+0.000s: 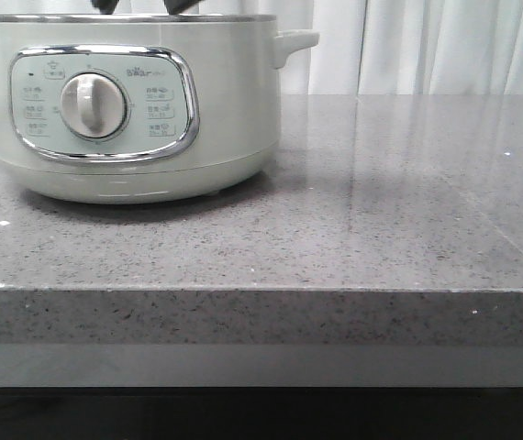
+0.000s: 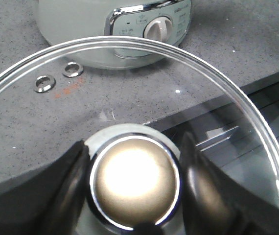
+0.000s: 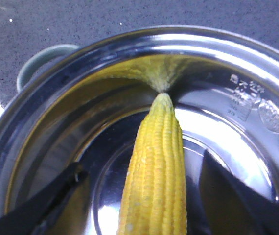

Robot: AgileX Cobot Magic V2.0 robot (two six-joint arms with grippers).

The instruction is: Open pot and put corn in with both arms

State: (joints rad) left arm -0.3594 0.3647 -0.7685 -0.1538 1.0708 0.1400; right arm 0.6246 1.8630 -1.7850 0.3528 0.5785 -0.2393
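Note:
The pale grey-green pot [image 1: 133,110] stands at the back left of the table with its lid off. My left gripper [image 2: 134,144] is shut on the round metal knob [image 2: 134,178] of the glass lid [image 2: 188,68] and holds it in the air over the table's front edge, with the pot [image 2: 81,29] seen through it. The yellow corn [image 3: 156,166] lies inside the pot's steel bowl [image 3: 218,49], its tip against the wall. My right gripper [image 3: 140,164] is open above it, fingers apart on either side, not touching it. Its dark fingertips [image 1: 181,5] show above the pot's rim.
The grey speckled table [image 1: 381,202] ends in a front edge [image 1: 261,289]. Two small metal rings [image 2: 45,84] [image 2: 73,69] lie on it beside the pot. A white curtain [image 1: 445,46] hangs behind.

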